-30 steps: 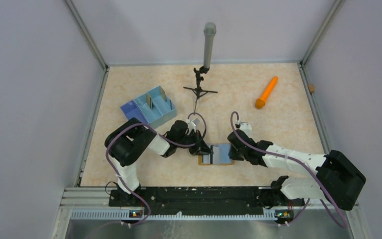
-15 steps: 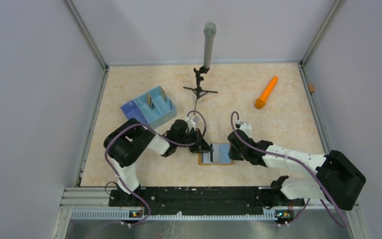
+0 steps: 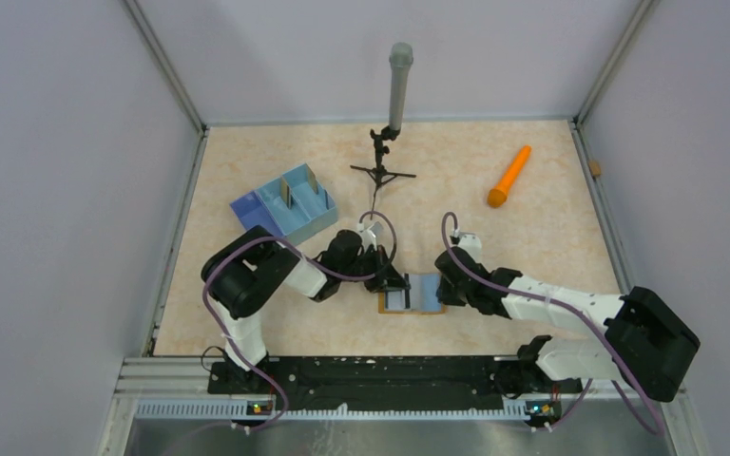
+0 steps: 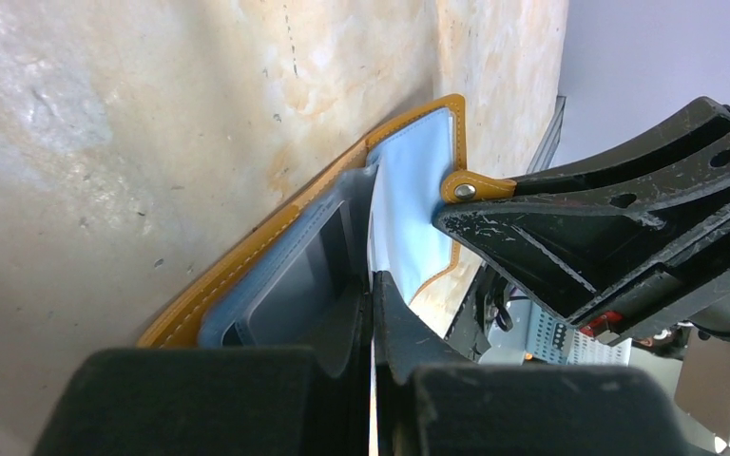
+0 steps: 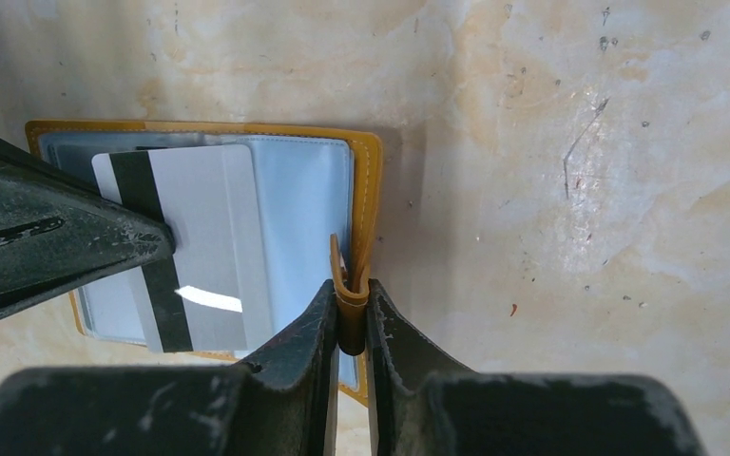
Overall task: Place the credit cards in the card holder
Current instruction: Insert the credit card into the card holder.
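Observation:
The mustard-orange card holder [image 3: 428,296] lies open on the table, blue-grey pockets up. My right gripper [image 3: 444,285] is shut on its snap tab [image 5: 350,302] at the right edge. My left gripper [image 3: 396,284] is shut on a grey credit card with a dark stripe [image 5: 200,252] and holds it tilted over the holder's middle. I cannot tell whether the card's edge is inside a pocket. In the left wrist view the card shows only as a thin pale edge [image 4: 372,256] between the shut fingers, by the holder [image 4: 276,275]. Two more cards [image 3: 285,195] stand in the blue tray.
A blue divided tray [image 3: 261,211] stands at the left behind my left arm. A grey microphone on a small black tripod [image 3: 397,90] stands at the back centre. An orange cone-shaped stick [image 3: 509,177] lies at the back right. Walls enclose the table.
My left gripper has shifted slightly to the right with the card, further over the holder. The right gripper has not moved.

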{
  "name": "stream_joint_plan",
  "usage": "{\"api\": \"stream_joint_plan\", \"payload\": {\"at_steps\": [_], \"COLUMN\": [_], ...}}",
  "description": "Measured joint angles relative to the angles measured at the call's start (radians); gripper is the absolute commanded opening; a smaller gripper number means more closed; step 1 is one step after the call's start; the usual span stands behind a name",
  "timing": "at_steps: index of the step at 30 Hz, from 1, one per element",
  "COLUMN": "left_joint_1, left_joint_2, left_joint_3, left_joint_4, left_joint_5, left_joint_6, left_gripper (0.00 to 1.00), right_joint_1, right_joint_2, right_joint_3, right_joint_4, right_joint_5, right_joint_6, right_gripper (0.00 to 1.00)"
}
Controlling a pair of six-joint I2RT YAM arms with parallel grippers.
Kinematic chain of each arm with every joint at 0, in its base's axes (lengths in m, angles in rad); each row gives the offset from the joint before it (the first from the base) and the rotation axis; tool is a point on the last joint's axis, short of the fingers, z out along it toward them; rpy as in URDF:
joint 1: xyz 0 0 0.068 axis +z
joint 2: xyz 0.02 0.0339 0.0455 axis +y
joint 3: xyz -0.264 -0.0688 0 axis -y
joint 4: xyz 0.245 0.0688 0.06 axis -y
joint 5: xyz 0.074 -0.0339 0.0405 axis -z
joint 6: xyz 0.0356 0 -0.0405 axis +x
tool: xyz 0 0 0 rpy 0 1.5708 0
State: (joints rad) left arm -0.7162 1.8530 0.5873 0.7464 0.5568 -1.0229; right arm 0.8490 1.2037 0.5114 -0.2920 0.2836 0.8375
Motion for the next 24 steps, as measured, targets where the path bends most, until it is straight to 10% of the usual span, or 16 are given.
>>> {"api": "stream_joint_plan", "payload": {"at_steps": [6, 24], "left_joint_1": [-0.020, -0.060], "left_joint_2": [0.002, -0.114], "left_joint_3": [0.011, 0.208], "left_joint_4": [-0.010, -0.472], "left_joint_5": [-0.030, -0.220], "left_joint_6": [0.002, 0.170], "left_gripper": [0.00, 0.55], "right_joint_1": [0.000, 0.000], "right_joint_2": [-0.019, -0.117], "right_joint_3": [-0.001, -0.029], "right_joint_4": [-0.004, -0.004], "right_joint_5": [0.000, 0.022], "right_joint_6": [0.020, 0.064], "right_gripper": [0.09, 0.00]}}
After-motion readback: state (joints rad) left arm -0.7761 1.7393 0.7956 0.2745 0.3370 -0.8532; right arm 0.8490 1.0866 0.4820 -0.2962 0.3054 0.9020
